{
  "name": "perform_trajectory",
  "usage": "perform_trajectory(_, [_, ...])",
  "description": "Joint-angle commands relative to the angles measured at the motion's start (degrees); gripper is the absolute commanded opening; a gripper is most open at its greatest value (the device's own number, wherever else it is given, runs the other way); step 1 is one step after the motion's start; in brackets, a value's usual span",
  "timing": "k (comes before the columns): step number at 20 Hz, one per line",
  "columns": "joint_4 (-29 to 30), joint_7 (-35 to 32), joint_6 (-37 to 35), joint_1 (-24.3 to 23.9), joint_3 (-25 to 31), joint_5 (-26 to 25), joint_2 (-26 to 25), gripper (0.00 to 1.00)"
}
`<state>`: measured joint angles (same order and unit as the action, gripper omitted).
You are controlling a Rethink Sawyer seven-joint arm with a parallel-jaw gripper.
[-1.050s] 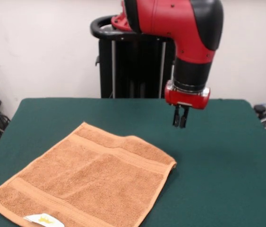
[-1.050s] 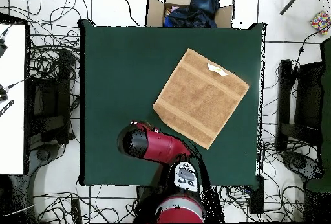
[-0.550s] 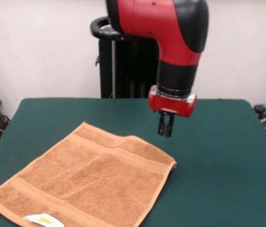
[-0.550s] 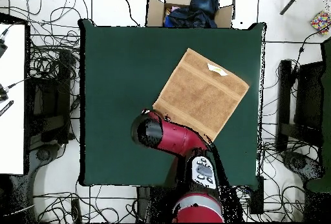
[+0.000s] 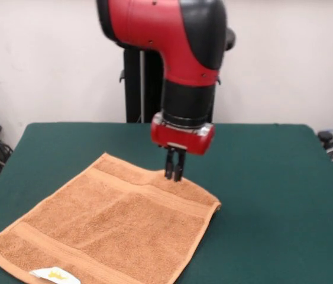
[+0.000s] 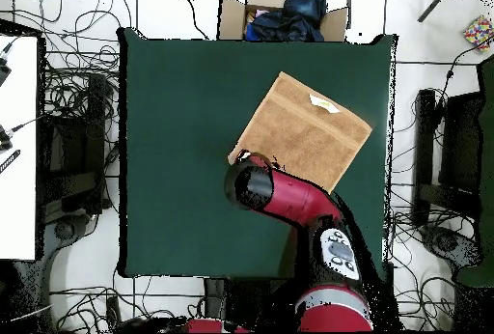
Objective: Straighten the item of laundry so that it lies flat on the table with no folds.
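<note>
The orange-tan towel (image 5: 113, 225) lies spread out on the green table (image 5: 272, 177), turned at an angle, with its white tag (image 5: 51, 274) at the near edge. It looks flat, with woven bands near its far and near edges. My gripper (image 5: 174, 176) points straight down, its fingers (image 5: 170, 167) close together, with the tips at the towel's far edge. I cannot tell whether they pinch cloth. In the overhead view the towel (image 6: 304, 132) lies on the table (image 6: 183, 156) with its tag (image 6: 323, 105) visible, and the arm hides the gripper.
The black pedestal (image 5: 142, 83) stands behind the table's far edge. A cardboard box with dark clothes (image 6: 285, 12) sits off the table's edge opposite the robot. Cables lie on the floor around the table. Bare green cloth (image 6: 174, 108) stretches beside the towel.
</note>
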<state>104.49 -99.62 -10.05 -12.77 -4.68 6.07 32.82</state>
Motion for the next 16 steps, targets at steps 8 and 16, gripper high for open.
perform_trajectory(8, [-4.4,-7.0,10.3,-4.5,6.1,-5.1,-14.8,0.00])
perform_trajectory(16, [-5.2,-10.0,14.6,-3.9,6.5,-3.0,-20.5,0.00])
